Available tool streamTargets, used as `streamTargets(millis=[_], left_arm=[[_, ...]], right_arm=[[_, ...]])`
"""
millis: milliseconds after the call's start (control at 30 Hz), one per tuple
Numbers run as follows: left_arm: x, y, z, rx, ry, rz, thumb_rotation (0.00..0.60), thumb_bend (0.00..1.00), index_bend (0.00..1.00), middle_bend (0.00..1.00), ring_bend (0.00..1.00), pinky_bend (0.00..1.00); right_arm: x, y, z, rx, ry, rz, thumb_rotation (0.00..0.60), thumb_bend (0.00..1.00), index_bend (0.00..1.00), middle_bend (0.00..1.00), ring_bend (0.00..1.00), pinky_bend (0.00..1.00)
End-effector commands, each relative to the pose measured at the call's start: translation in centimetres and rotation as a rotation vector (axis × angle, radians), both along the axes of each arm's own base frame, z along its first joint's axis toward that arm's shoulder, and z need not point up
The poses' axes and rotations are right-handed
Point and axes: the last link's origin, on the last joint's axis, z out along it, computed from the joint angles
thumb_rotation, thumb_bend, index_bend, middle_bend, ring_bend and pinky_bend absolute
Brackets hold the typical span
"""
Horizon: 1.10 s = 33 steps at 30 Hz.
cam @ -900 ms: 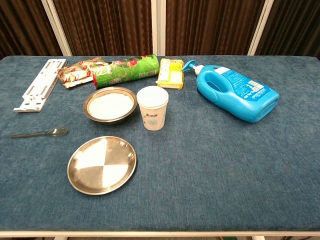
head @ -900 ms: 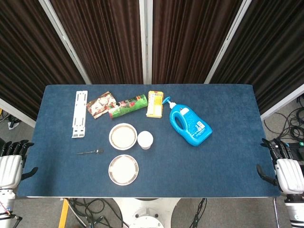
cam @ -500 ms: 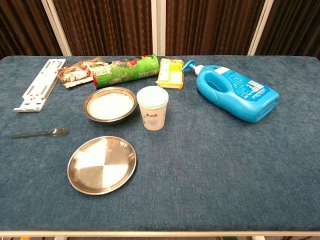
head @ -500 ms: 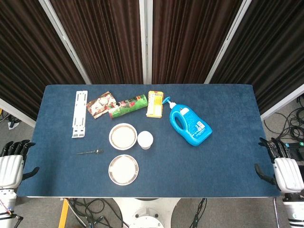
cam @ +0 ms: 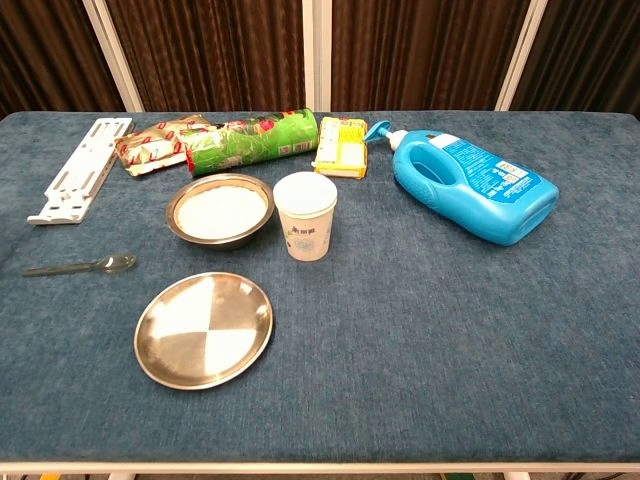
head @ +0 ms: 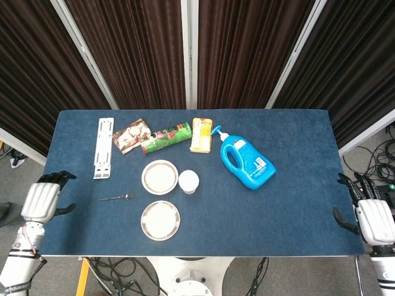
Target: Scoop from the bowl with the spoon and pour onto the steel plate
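Note:
A steel bowl (head: 160,177) (cam: 219,211) full of white grains sits left of centre on the blue table. The empty steel plate (head: 160,220) (cam: 204,329) lies just in front of it. A small spoon (head: 118,197) (cam: 81,266) lies flat to the left of both, bowl end pointing right. My left hand (head: 42,201) hovers over the table's left edge, empty, fingers apart, well left of the spoon. My right hand (head: 373,221) hangs off the table's right edge, empty, fingers spread. Neither hand shows in the chest view.
A paper cup (cam: 305,215) stands right beside the bowl. Behind it lie a green tube can (cam: 252,141), a snack packet (cam: 150,143), a yellow box (cam: 341,146) and a white bracket (cam: 80,168). A blue detergent bottle (cam: 474,187) lies at the right.
My left hand has moved in over the table's left edge, towards the spoon. My right hand has barely shifted. Nothing on the table has moved.

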Motion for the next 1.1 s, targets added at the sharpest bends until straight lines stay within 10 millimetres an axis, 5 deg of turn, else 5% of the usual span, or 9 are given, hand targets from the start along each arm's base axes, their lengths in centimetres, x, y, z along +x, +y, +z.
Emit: streamTargets(millis=[33, 167, 300, 767, 1100], left_arm=[[0.6, 3.5, -2.8, -0.093, -0.053, 0.032, 0.6, 0.11, 0.46, 0.56, 0.52, 0.66], [0.5, 5.4, -5.5, -0.169, -0.09, 0.091, 0.6, 0.19, 0.51, 0.68, 0.67, 0.86], [0.3, 6.3, -7.6, -0.219, -0.124, 0.146, 0.6, 0.24, 0.54, 0.78, 0.78, 0.95], [-0.2, 5.7, -11.8, -0.263, -0.154, 0.245, 0.6, 0.3, 0.57, 0.88, 0.86, 1.0], [-0.7, 5.3, -12.4, -0.258, -0.164, 0.292, 0.6, 0.36, 0.57, 0.89, 0.87, 1.0]], right_arm=[[-0.1, -0.2, -0.1, 0.005, -0.001, -0.004, 0.6, 0.31, 0.09, 0.21, 0.0, 0.0], [-0.3, -0.4, -0.2, 0.009, -0.001, -0.01, 0.6, 0.31, 0.09, 0.21, 0.0, 0.0], [-0.5, -0.4, -0.3, 0.013, -0.002, -0.019, 0.6, 0.31, 0.09, 0.21, 0.0, 0.0], [-0.8, -0.6, -0.5, 0.018, -0.009, -0.037, 0.6, 0.31, 0.09, 0.21, 0.0, 0.0], [-1.0, -0.5, -0.6, 0.02, -0.012, -0.043, 0.6, 0.31, 0.09, 0.22, 0.0, 0.0]])
